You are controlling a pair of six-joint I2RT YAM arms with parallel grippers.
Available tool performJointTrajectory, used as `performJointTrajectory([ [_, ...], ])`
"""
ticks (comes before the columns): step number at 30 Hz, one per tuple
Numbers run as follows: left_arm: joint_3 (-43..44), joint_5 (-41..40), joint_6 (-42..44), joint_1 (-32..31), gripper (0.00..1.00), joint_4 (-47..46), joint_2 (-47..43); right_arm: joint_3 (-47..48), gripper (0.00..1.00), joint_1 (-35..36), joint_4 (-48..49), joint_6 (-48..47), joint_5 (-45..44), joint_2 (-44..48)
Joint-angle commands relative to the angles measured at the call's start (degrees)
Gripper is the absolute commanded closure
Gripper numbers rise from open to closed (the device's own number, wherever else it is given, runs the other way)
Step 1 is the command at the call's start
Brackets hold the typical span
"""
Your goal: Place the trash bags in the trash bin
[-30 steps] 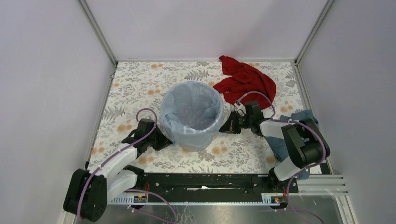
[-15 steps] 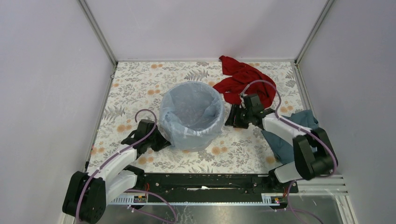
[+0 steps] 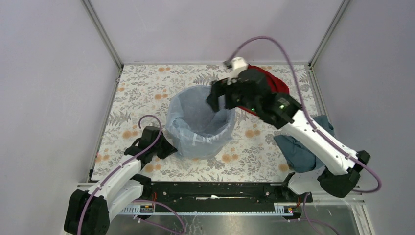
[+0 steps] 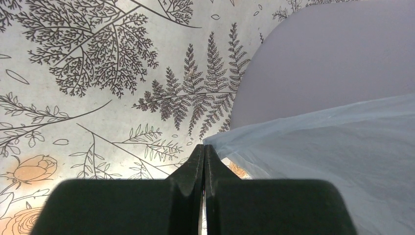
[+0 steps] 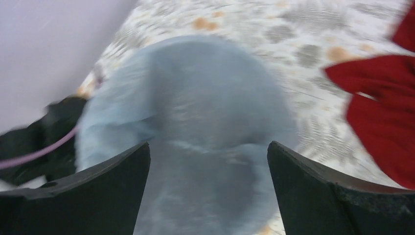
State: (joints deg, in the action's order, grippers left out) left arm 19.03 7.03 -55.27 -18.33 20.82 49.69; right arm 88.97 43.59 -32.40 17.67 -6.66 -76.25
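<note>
Where the right gripper [image 5: 208, 147] hangs: over the far-right rim of the bin [image 4: 318, 58], jaws wide, nothing between them; its wrist view is blurred.
Left gripper [image 4: 203, 149]: low on the table [image 3: 142, 88] at the bin's near-left side, jaws closed on a hem corner of the bag [image 4: 318, 161], as far as its wrist view shows.
Bag: inside the bin, lining it, with the hem folded out over the rim on the near side.
Step, my read: seat the liner on the right side.
How: use the left pinch as an anchor. Bring the right gripper down inside the rim and press the film to the wall.
Risk: the bin looks light, so a sideways push could tip it. Thin film tears.
Steer clear of: red cloth [image 3: 276, 85], teal cloth [image 3: 298, 152].
</note>
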Motion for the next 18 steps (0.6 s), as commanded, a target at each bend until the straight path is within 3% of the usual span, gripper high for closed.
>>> performJointTrajectory([
  [1,2.24,-0.48,0.77,-0.24,1.0,-0.49,-1.29,5.43,0.03,13.0,-5.02,-3.13,-0.17,-7.6],
  [7,3.16,0.03,1.07,-0.23,1.0,0.74,-2.39,9.52,0.03,18.91,-8.17,-2.6,-4.27,-19.67],
  [18,5.07,-0.5,1.57,-0.26,1.0,3.02,-4.86,3.12,0.0,18.85,0.9,0.29,2.53,-26.04],
])
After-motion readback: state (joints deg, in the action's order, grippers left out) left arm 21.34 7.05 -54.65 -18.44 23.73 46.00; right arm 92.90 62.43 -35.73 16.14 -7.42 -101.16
